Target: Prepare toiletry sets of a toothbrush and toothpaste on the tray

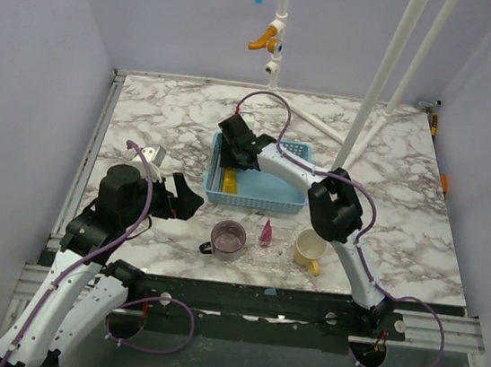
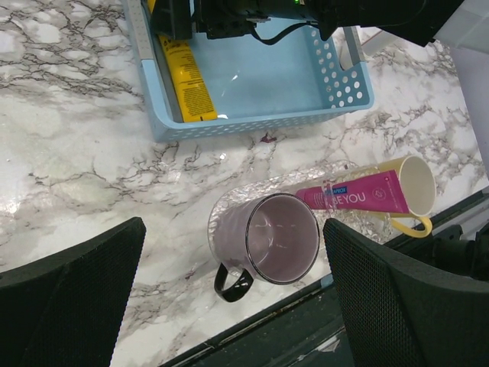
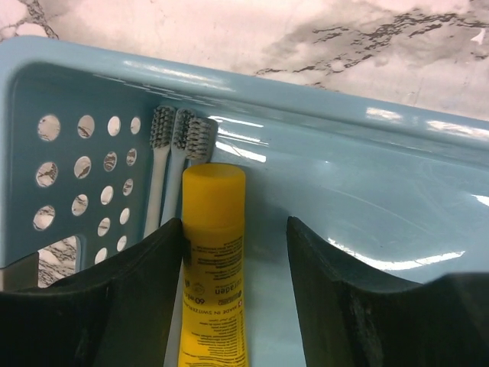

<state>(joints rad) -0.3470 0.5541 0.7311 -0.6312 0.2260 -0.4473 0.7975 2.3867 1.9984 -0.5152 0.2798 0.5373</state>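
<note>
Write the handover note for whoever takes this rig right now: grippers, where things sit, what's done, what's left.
Left gripper: open, empty, hovering left of the purple mug.
Right gripper: open, down in the blue basket, straddling the yellow toothpaste, not clamped.
Pink toothpaste: on the clear tray, between the purple mug and the yellow mug.
Toothbrushes: in the basket, beside the yellow toothpaste against the wall.
Done: pink toothpaste on the tray.
Left: yellow toothpaste and toothbrushes to the tray.
</note>
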